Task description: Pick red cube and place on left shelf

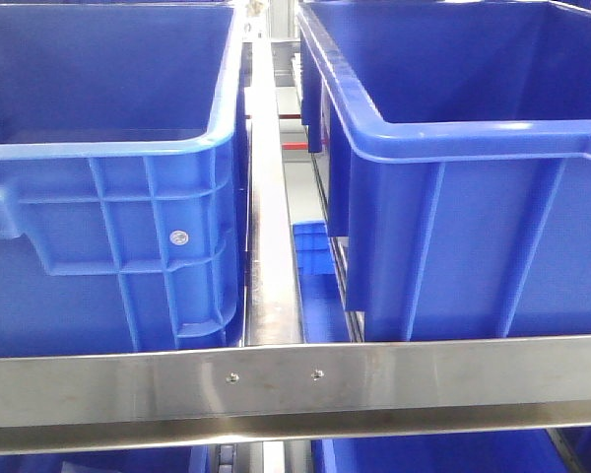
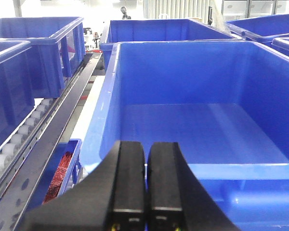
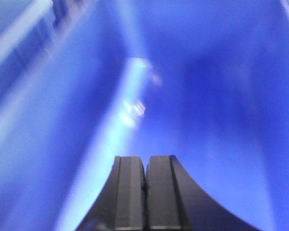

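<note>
The red cube is out of view. The left shelf is the steel rack tier in the front view. Its flat front rail carries two small screws, and a narrow steel divider strip runs back from it. Left of the strip a large blue bin stands on the tier. My left gripper is shut with nothing between its fingers, hanging just before the near rim of an empty blue bin. My right gripper is also shut and empty, over a blurred blue bin interior.
A second large blue bin stands right of the divider. In the left wrist view a roller track runs along the left. Below it a small blue tray holds dark red material. More blue bins stand behind.
</note>
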